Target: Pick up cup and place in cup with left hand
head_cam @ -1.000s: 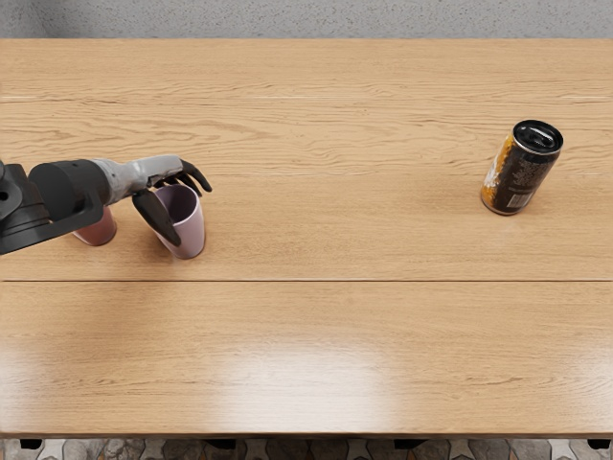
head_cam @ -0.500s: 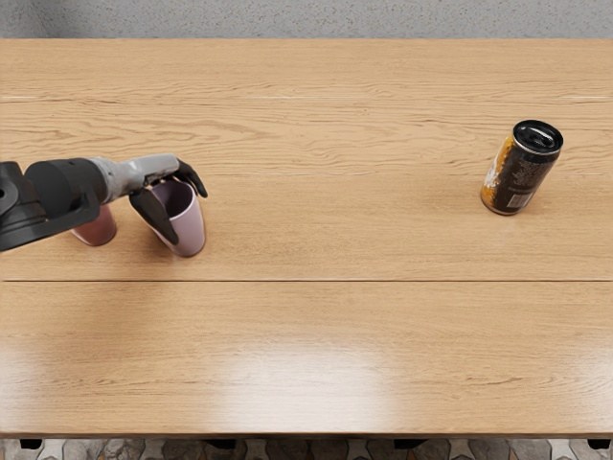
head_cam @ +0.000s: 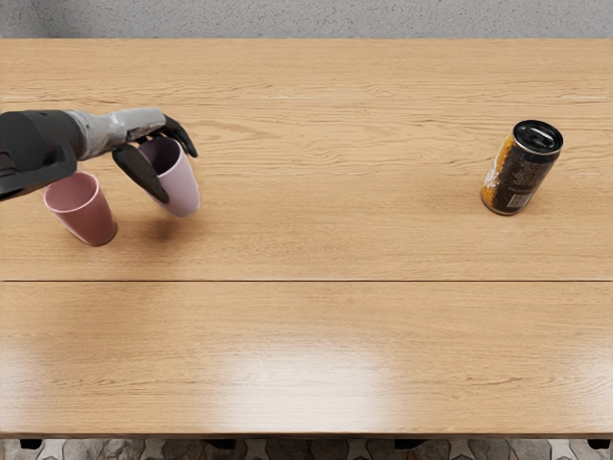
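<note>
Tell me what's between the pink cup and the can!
In the head view, the purple cup is between the pink cup and the can, much nearer the pink cup. The left hand is holding it.

A light-brown wooden surface (head_cam: 402,335) spans the frame before me, its grain running side to side and a thin dark seam (head_cam: 383,281) crossing just below center. Light (head_cam: 302,379) glares white on the lower middle, with fainter sheens at the lower left and right edges. A speckled gray band (head_cam: 335,17), wall or floor I cannot tell, lines the top, darker at upper left. Stone-patterned flooring (head_cam: 91,450) shows along the bottom, with black pieces (head_cam: 223,444) beneath the near edge.
</note>
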Controlling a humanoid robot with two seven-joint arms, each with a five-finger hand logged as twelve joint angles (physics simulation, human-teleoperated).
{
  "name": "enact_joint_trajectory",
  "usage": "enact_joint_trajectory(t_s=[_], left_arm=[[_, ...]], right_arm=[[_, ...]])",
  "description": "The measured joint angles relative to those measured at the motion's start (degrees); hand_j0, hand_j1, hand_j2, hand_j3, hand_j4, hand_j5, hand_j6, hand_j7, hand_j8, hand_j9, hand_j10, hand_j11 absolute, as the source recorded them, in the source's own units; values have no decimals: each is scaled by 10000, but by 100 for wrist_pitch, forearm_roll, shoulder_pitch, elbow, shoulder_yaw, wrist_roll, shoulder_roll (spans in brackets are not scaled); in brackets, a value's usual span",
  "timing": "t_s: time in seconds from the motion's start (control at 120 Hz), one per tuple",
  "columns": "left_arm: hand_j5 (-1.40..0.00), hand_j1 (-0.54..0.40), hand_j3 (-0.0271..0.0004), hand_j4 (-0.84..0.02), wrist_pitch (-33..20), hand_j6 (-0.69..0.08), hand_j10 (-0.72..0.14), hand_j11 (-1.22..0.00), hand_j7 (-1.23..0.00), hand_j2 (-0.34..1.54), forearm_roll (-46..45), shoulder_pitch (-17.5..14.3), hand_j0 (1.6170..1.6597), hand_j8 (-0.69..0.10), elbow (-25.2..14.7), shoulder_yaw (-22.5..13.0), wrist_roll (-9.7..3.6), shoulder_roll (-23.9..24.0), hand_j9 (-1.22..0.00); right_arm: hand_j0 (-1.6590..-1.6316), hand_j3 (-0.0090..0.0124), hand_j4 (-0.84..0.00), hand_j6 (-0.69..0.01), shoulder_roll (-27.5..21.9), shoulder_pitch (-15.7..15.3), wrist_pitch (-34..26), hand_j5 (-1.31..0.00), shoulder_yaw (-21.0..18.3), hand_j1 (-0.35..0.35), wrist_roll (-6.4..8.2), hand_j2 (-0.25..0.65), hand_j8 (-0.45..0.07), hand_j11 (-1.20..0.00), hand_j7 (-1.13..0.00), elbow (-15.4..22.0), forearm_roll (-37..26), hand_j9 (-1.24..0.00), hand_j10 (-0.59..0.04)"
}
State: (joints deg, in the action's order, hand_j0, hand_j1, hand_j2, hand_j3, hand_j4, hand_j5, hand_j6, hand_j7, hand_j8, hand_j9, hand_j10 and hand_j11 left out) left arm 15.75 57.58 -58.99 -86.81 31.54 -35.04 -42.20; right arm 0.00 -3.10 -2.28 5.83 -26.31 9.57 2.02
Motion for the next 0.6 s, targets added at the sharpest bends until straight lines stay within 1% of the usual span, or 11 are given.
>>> enact_joint_trajectory(t_s=[0.083,0.117,0.15,0.25,0.308,0.325,0.367,0.492,0.533,0.575,0.6], left_arm=[[-6604,-1798,0,-4826,71,-2708,-2720,-6555,-7043,1604,-72,-75,16547,-1803,5,-3,0,-33,-6862],[-6576,-1807,0,-4850,93,-2791,-2507,-6557,-7032,1636,-128,-122,16549,-1825,5,-3,1,-105,-6880],[-6569,-1665,0,-4856,130,-2834,-2670,-6572,-7019,1598,-170,-204,16544,-1785,6,-5,1,-182,-6855],[-6613,-1718,0,-4838,227,-2779,-2633,-6588,-6930,1595,-311,-313,16544,-1918,6,-1,2,-283,-6761],[-6595,-1713,0,-4856,272,-2686,-2831,-6572,-6806,1576,-398,-436,16549,-2015,7,-1,4,-337,-6644],[-6601,-1636,0,-4851,283,-2853,-2678,-6587,-6818,1515,-432,-455,16548,-1998,6,-1,4,-411,-6659],[-6583,-1619,0,-4879,325,-2746,-3004,-6573,-6756,1511,-495,-521,16552,-2052,6,-4,4,-522,-6610],[-6563,-1608,0,-4902,465,-2855,-2843,-6601,-6743,1435,-657,-637,16554,-2103,6,-4,4,-777,-6624],[-6549,-1594,0,-4917,519,-2759,-3074,-6587,-6693,1428,-674,-687,16555,-2112,7,-7,4,-813,-6593],[-6470,-1593,0,-4981,556,-2823,-2826,-6590,-6627,1431,-694,-716,16557,-2151,6,-10,6,-862,-6554],[-6467,-1619,0,-4985,578,-2736,-2890,-6586,-6618,1442,-714,-721,16559,-2161,6,-10,6,-893,-6544]], right_arm=[[-16581,0,-1,-2,0,10,0,0,3,-3491,2,2,-1,0,0,1,0,0,1],[-16581,0,-1,-2,0,15,0,0,3,-3491,2,2,-1,0,0,1,0,0,0],[-16581,0,-1,-2,0,20,0,0,4,-3491,3,2,-1,0,0,1,0,0,1],[-16581,0,-1,-2,0,29,0,0,5,-3491,3,2,-1,0,0,1,0,0,0],[-16581,0,-1,-2,0,33,0,0,6,-3491,3,2,-1,0,0,1,0,0,1],[-16581,0,-2,-3,0,34,0,0,6,-3491,3,1,-2,0,0,1,0,0,0],[-16581,0,-1,-2,0,35,0,0,6,-3491,3,2,-1,0,0,1,0,0,1],[-16581,0,-2,-3,0,37,0,0,6,-3491,3,1,-1,0,0,1,0,0,0],[-16581,0,-1,-1,0,37,1,0,6,-3491,3,2,0,0,0,1,0,0,1],[-16581,0,-1,-2,0,38,1,0,5,-3491,3,2,-1,0,0,1,0,0,0],[-16581,0,-1,-2,0,38,1,0,3,-3491,3,2,-1,0,0,1,0,0,0]])
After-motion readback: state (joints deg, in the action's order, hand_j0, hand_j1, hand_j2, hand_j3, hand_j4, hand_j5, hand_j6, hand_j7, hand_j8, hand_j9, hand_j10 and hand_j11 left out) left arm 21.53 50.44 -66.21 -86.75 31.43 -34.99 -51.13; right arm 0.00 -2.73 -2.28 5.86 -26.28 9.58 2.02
